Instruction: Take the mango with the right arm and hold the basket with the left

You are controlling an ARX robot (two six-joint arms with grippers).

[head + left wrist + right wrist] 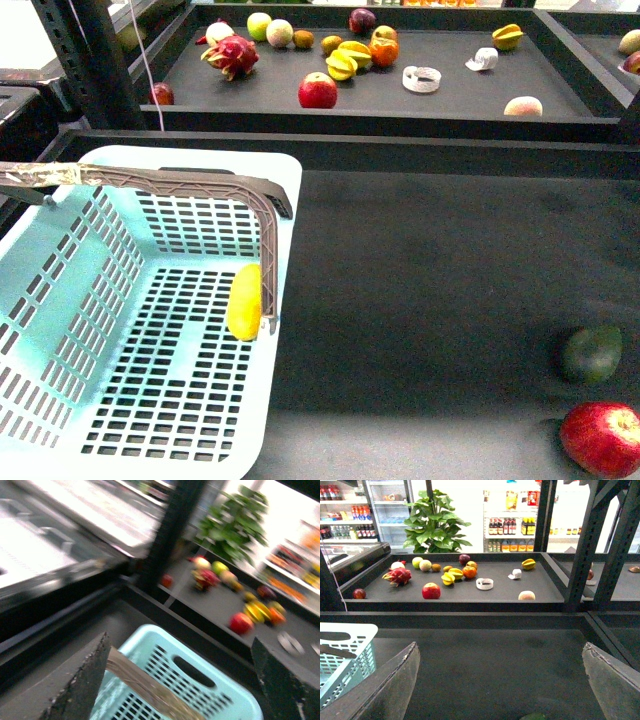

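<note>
- The smooth bright yellow oval mango point(245, 302) is already lying on the slotted floor of the big pale turquoise plastic basket point(215, 165), right against the wall nearest the open bench, so I'd say the picking half is done.
- A grey-brown curved swing handle point(190, 183) is raised above the basket and runs off toward the left arm's side.
- Left fingers point(80, 690): spread wide in the wrist view, with the handle passing between them. They don't actually grip it yet.
- Right fingers point(390, 690): wide apart with nothing in them, over the dark bench point(440, 270), well clear of the basket.
- A dark green oval fruit point(590, 354) and a red apple point(602, 438) sit well apart from the basket, untouched.
- What's left, I reckon: just a firm hold on that basket.
</note>
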